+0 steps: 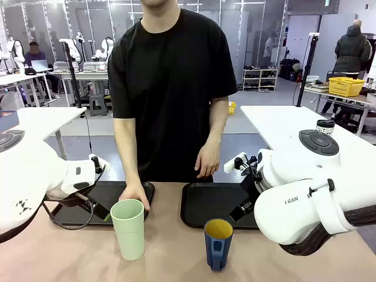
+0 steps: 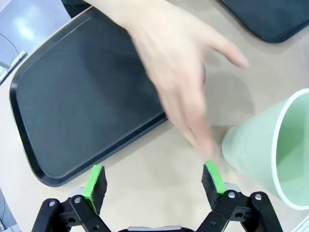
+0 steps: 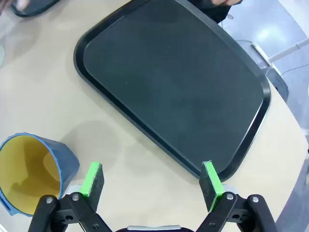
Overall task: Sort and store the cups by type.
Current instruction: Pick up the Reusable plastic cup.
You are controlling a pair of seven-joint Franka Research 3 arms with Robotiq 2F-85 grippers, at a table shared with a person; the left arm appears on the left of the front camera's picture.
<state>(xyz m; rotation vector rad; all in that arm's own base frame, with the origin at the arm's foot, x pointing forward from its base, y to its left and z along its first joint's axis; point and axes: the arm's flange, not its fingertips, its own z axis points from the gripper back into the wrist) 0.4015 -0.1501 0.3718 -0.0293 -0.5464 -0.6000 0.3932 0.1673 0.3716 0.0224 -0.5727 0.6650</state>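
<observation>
Left gripper (image 2: 153,176) wide, empty, beside green tumbler (image 1: 128,229); right gripper (image 3: 151,176) wide, empty, near blue mug (image 1: 218,244); person's hand (image 1: 136,192) behind tumbler.

Tumbler (image 1: 128,228): pale-green plastic, matt, smooth.
Mug (image 1: 218,242): smooth, faint sheen, looks plastic.
Left tray (image 2: 82,96), right tray (image 3: 178,87): black plastic, matt, fine grain, soft sheen on rims.
Table (image 1: 170,258): beige, smooth, matt.
Left claw (image 2: 153,170), right claw (image 3: 152,170): black links, satin; pads (image 2: 96,180) green, rubbery-looking, dull.
Right arm (image 1: 305,205): white glossy shell.
T-shirt (image 1: 170,76): black cloth, matt.
</observation>
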